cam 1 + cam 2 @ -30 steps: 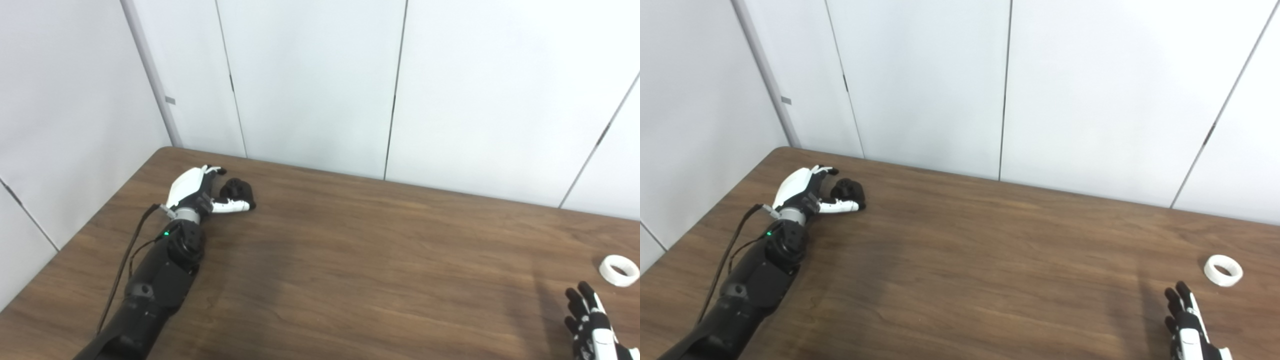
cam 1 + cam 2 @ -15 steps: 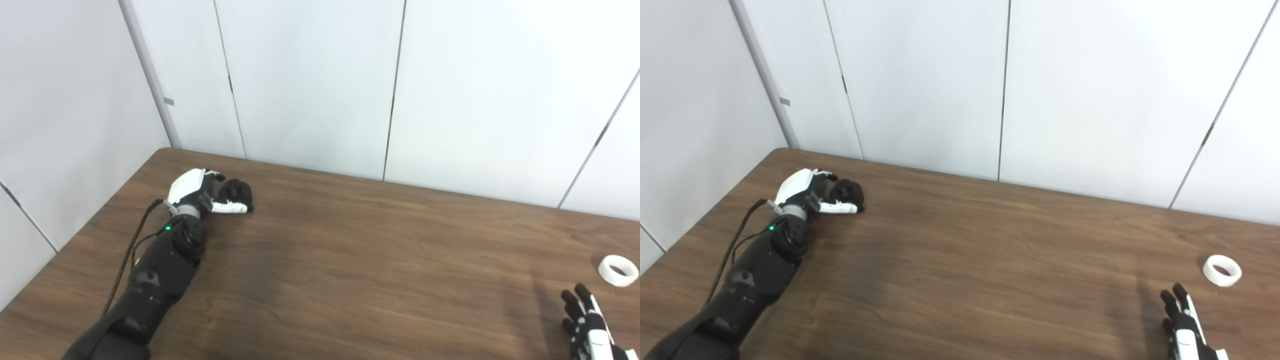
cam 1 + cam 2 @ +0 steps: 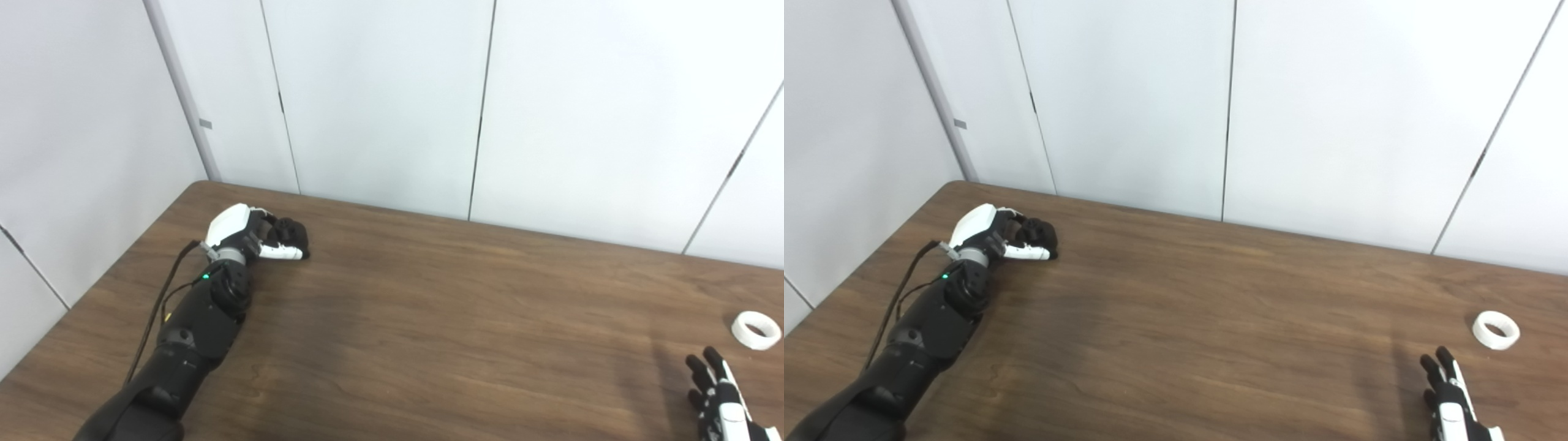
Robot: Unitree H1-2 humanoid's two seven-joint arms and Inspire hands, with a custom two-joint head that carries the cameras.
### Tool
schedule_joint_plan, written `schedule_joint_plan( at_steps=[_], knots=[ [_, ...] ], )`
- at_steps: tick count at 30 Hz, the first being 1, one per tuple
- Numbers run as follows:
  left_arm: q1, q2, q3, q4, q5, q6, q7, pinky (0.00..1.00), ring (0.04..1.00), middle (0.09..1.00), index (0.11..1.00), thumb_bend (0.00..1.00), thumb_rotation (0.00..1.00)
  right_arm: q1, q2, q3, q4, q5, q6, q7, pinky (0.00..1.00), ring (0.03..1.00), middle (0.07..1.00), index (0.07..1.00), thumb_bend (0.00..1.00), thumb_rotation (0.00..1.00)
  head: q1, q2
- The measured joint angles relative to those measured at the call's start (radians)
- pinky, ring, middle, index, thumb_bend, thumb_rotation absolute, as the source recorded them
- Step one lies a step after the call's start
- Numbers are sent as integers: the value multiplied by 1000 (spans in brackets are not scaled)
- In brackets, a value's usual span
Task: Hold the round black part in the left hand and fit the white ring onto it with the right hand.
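The round black part (image 3: 290,231) rests on the brown table (image 3: 441,318) at the far left. My left hand (image 3: 245,229) lies against it, with the fingers curved at its left side and the thumb stretched along its front, not closed tight. The part still sits on the table. The white ring (image 3: 756,321) lies flat near the right edge; it also shows in the right eye view (image 3: 1495,329). My right hand (image 3: 716,398) is at the bottom right corner with fingers spread and empty, a short way in front of and left of the ring.
White wall panels (image 3: 380,104) stand right behind the table's far edge and along its left side. The left arm's cable (image 3: 162,300) hangs beside the forearm.
My left hand has stayed in place, with its fingers now curled a bit more toward the black part. My right hand has dropped slightly lower. The ring has not moved.
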Motion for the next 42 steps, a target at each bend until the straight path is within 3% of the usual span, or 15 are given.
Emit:
schedule_joint_plan(
  at_steps=[7, 8, 9, 10, 12, 18, 35, 42],
  knots=[
    [1, 0, 19, 0, -21, -33, 33, 1000, 970, 899, 680, 946, 263, 0, 0, -1, 0, 1, 0, 0, 1000, 995, 953, 1000, 369, 1000, -3, 0],
    [1, 0, 19, 0, -21, -34, 36, 1000, 953, 879, 637, 887, 206, 0, 0, -1, 0, 1, 0, 0, 1000, 990, 952, 1000, 371, 1000, -3, 0],
    [1, 0, 20, 0, -22, -37, 39, 1000, 945, 863, 567, 710, 139, 0, 0, -1, 0, 1, 0, 0, 1000, 993, 951, 1000, 374, 1000, -3, 0],
    [2, 0, 21, 0, -25, -43, 42, 1000, 941, 855, 531, 619, 105, 0, 0, -1, 0, 1, 0, 0, 1000, 994, 951, 1000, 375, 1000, -3, 0],
    [5, 0, 29, 0, -35, -60, 45, 1000, 928, 822, 496, 545, 70, 0, 0, -1, 0, 0, 0, 0, 1000, 999, 950, 1000, 377, 1000, -5, 2],
    [10, -2, 39, 3, -57, -106, 69, 1000, 886, 767, 483, 522, 50, 0, 0, -2, 4, 0, 0, 0, 1000, 999, 949, 1000, 407, 1000, -3, 0],
    [28, -2, 38, -5, -57, -106, 72, 1000, 889, 758, 483, 523, 50, 0, 0, -5, 4, -1, -1, 0, 1000, 991, 940, 1000, 390, 1000, -14, 6],
    [106, -1, 30, -206, -52, -51, 31, 1000, 907, 761, 485, 522, 50, -2, 5, -5, 9, 0, -6, -2, 1000, 983, 941, 997, 387, 1000, -21, 9]
  ],
)
